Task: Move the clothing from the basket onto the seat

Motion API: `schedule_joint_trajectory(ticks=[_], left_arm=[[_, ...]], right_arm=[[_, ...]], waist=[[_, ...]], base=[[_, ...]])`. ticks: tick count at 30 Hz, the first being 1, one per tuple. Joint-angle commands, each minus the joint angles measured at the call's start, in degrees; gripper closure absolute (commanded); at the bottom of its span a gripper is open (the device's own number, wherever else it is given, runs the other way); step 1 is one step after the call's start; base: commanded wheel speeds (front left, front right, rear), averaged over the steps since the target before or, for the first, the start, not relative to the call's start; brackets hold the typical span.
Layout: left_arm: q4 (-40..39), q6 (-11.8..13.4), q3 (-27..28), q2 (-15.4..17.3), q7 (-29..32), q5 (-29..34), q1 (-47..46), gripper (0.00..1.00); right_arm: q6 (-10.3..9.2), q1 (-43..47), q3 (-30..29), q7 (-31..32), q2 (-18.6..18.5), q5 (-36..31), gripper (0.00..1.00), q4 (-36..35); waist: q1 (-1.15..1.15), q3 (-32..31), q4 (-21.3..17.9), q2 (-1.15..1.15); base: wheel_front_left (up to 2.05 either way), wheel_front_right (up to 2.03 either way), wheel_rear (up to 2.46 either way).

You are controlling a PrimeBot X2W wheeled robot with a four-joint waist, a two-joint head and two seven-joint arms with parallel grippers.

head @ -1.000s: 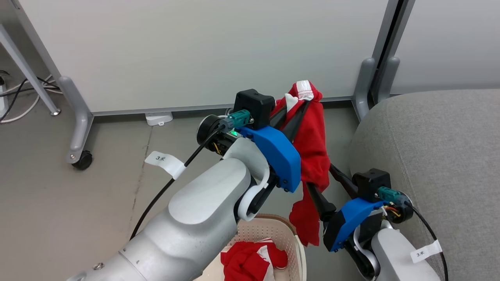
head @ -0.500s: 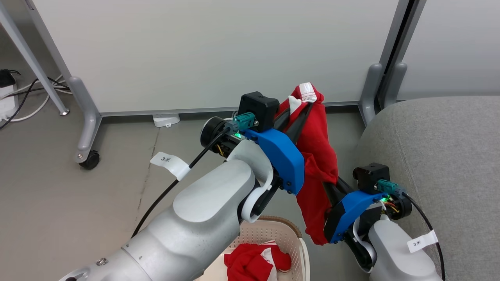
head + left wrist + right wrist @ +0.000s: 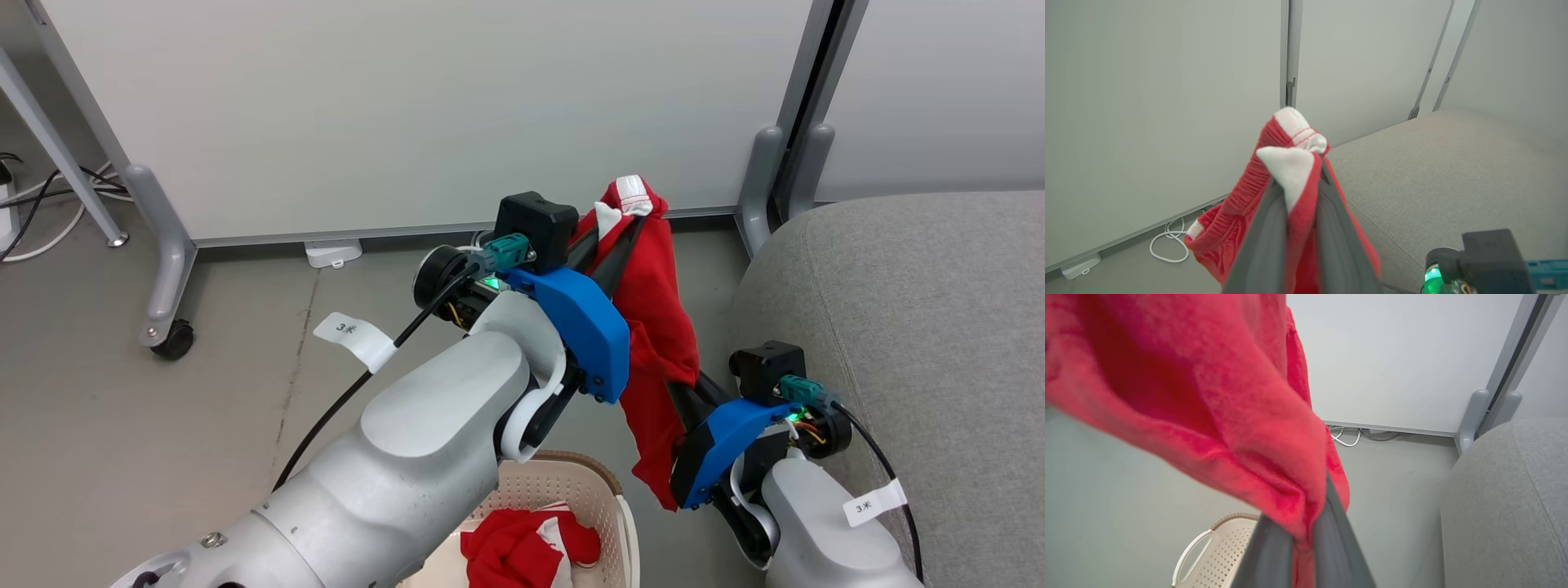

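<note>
Head view: left claw (image 3: 639, 215) grips red clothing (image 3: 663, 327).

Head view from high, downward; wrist views close-up, forward; clothing (image 3: 653, 327) and seat (image 3: 914, 327) common to all.

two silver-grey arms with smooth rounded shells: the left forearm (image 3: 408, 457) carries a small screw (image 3: 214, 539) low on its casing, and each wrist ends in a bright blue housing (image 3: 580, 327) topped by a black box-shaped camera block (image 3: 535, 224). a teal connector (image 3: 504, 247) feeds a black cable (image 3: 359, 384) that bears a white paper tag (image 3: 351, 333) marked with a 3, a green light (image 3: 490, 282) glows beside it, and thin red and yellow wires (image 3: 808, 429) show at the right wrist. the long fingers (image 3: 1265, 245) are matte dark grey and taper toward their tips.
</note>
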Motion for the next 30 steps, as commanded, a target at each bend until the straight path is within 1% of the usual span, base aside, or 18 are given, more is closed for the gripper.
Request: schedule_joint_trajectory(ticks=[1, 4, 15, 18, 21, 23, 25, 30], left_arm=[[0.1, 0.0, -0.1, 0.0, -0.5, 0.0, -1.1, 0.00], [0.5, -0.6, -1.0, 0.1, -1.3, 0.2, -1.1, 0.00], [2.2, 0.1, -2.1, 0.0, -2.7, -0.9, -1.7, 0.00], [2.3, 0.3, -1.3, 0.5, -6.2, 0.6, -1.7, 0.00], [2.1, 0.1, -0.9, 3.0, -8.2, 2.8, 1.5, 0.00], [1.1, 0.2, 0.5, 4.6, -8.7, 4.2, 3.3, 0.00], [-2.2, 0.7, 4.2, 6.3, -8.8, 7.0, 5.3, 0.00], [-11.3, 1.7, 14.6, 12.1, -8.8, 15.0, 15.7, 0.00]], right_arm=[[0.01, -1.1, 0.2, -0.4, -0.1, 0.2, 1.00, 0.2], [0.01, -1.1, 0.6, -0.7, -0.1, 0.6, 1.00, 0.6], [0.01, -2.0, 1.1, -1.2, -0.1, 1.1, 1.00, 1.8], [0.01, -2.2, 1.7, -1.3, -0.1, 1.4, 1.00, 1.7], [0.01, -3.0, 1.9, -1.4, -0.1, 1.7, 1.00, 1.2], [0.01, -3.0, 2.0, -1.5, -0.1, 1.7, 1.00, 0.7], [0.01, -3.1, 2.2, -1.6, -0.1, 1.9, 1.00, 0.0], [0.01, -3.6, 3.2, -1.6, -0.2, 2.2, 1.00, -3.1]], waist=[[0.00, 0.0, 0.0, 0.00], [0.00, 0.0, -0.1, 0.00], [0.00, 0.2, -0.4, 0.00], [0.00, 0.3, -1.1, 0.00], [0.00, 1.0, -1.9, 0.00], [0.00, 1.5, -2.7, 0.00], [0.00, 2.1, -3.9, 0.00], [0.00, 3.7, -8.8, 0.00]], base=[[0.00, 0.00, 0.00], [0.00, 0.00, 0.00], [0.00, 0.00, 0.00], [0.00, 0.00, 0.00], [0.00, 0.00, 0.00], [0.00, 0.00, 0.00], [0.00, 0.00, 0.00], [0.00, 0.00, 0.00]])
